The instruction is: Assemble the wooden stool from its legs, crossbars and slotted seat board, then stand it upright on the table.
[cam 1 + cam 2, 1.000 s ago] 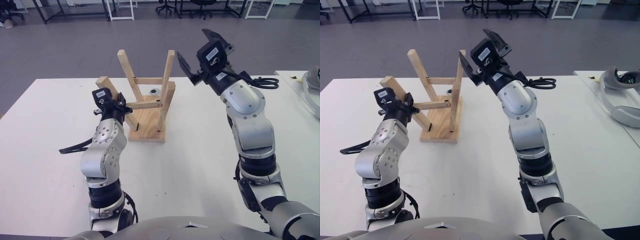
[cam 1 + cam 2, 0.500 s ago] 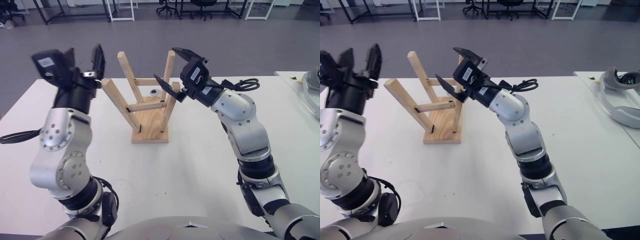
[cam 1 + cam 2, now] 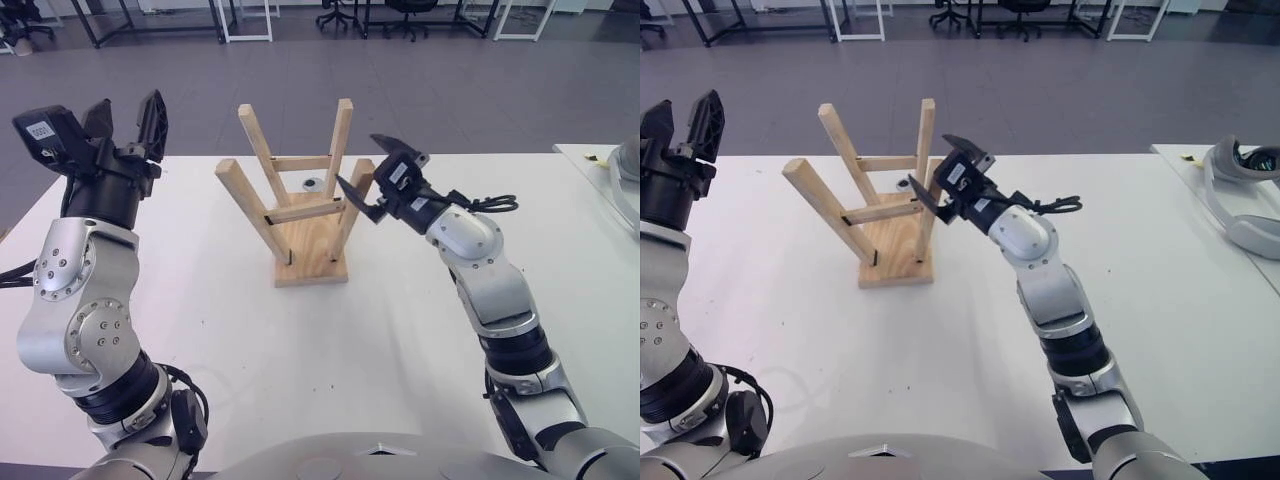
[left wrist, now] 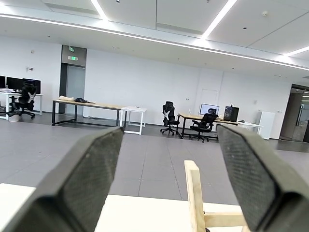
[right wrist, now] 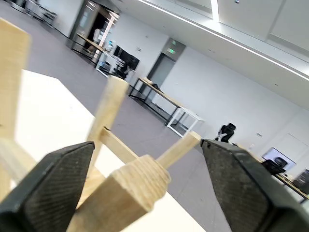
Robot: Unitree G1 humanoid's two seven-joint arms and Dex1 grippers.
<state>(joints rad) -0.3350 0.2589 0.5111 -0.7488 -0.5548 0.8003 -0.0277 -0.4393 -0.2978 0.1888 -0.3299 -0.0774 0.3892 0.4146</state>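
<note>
The wooden stool (image 3: 300, 215) sits upside down near the far edge of the white counter (image 3: 400, 330), its seat board (image 3: 312, 265) down and four legs pointing up, with bare surface open in front and to both sides. The right tool (image 3: 357, 160), fingers spread apart, brackets the top end of the stool's near right leg (image 3: 352, 205). The left tool (image 3: 128, 112), also spread wide, hangs raised above the counter's left side, well apart from the stool.

Head stereo pair angled down at table (image 3: 400, 330), wrist cameras level, sharing stool (image 3: 308, 250)
</note>
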